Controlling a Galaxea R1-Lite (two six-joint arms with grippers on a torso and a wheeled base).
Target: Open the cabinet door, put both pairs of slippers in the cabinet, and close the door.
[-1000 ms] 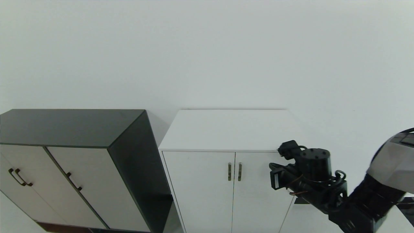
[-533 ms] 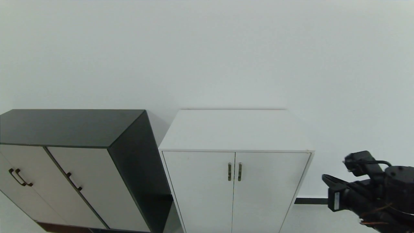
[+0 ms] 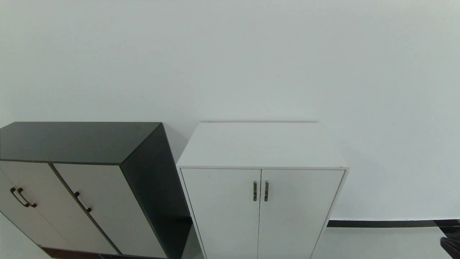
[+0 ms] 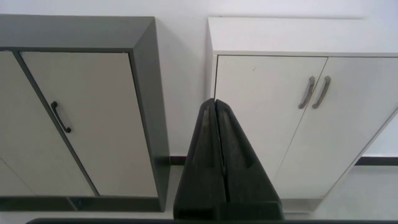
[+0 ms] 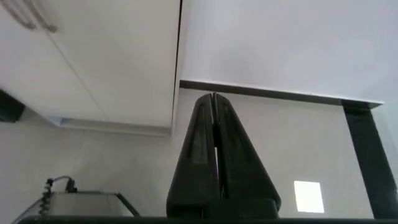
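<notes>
A white cabinet (image 3: 261,201) stands against the wall with both doors closed; two slim metal handles (image 3: 261,191) meet at its centre seam. It also appears in the left wrist view as the white cabinet (image 4: 298,118), and its lower corner in the right wrist view as the white cabinet (image 5: 106,68). My left gripper (image 4: 216,102) is shut, empty, held back from the cabinets at the gap between them. My right gripper (image 5: 215,96) is shut, empty, low beside the white cabinet's right side above the floor.
A black cabinet (image 3: 82,144) with pale doors and dark handles (image 3: 22,197) stands to the left of the white one. A dark baseboard (image 3: 381,223) runs along the wall to the right. Pale floor (image 5: 298,149) lies below the right gripper.
My right arm, which was in front of the white cabinet's right door, has pulled back to the right and down, leaving the head view almost entirely.
</notes>
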